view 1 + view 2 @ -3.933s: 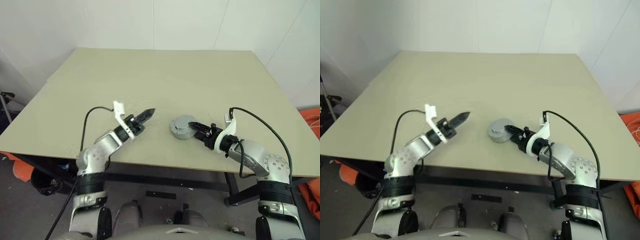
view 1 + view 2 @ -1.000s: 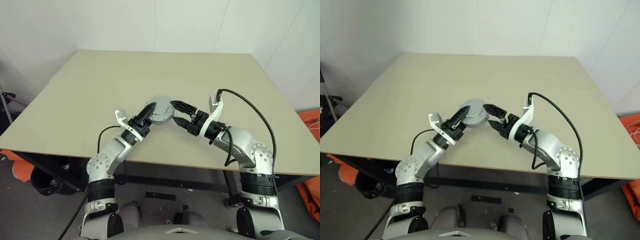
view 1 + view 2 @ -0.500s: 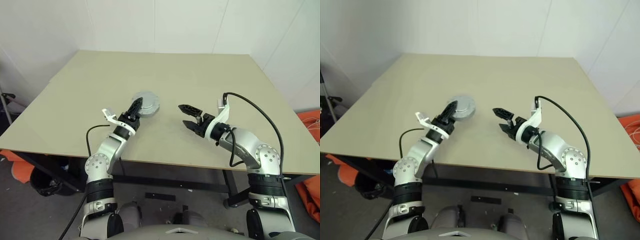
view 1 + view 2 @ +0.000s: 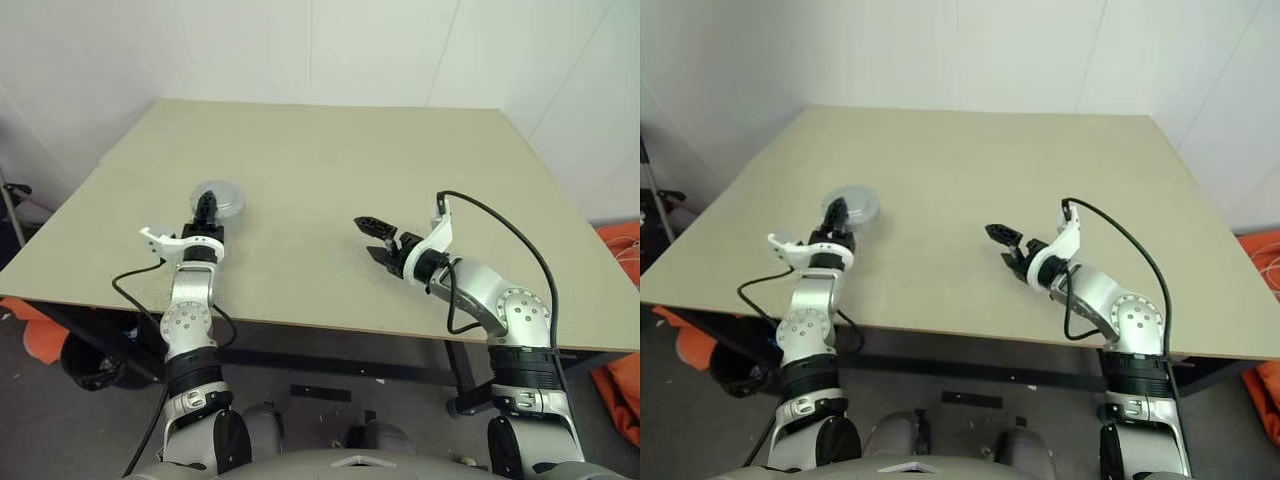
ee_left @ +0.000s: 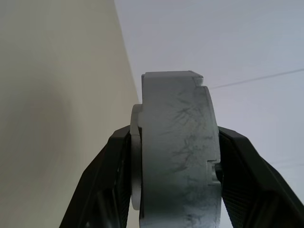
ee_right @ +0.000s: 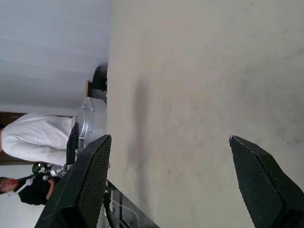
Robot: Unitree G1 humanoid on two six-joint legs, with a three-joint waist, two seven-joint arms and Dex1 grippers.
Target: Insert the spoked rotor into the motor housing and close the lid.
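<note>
Left wrist view shows the left gripper (image 5: 173, 190) with its fingers (image 5: 102, 185) clamped across the motor housing (image 5: 178, 156), held edge-on with its closed lid facing one pad, so the assembly looks finished and is probably being carried for setting down. In the head views the housing hangs above the worktop (image 4: 330, 170), towards its left edge. The right gripper (image 4: 378, 240), fingers wide apart and empty, hovers well right of the housing. Nothing blocks either arm.
</note>
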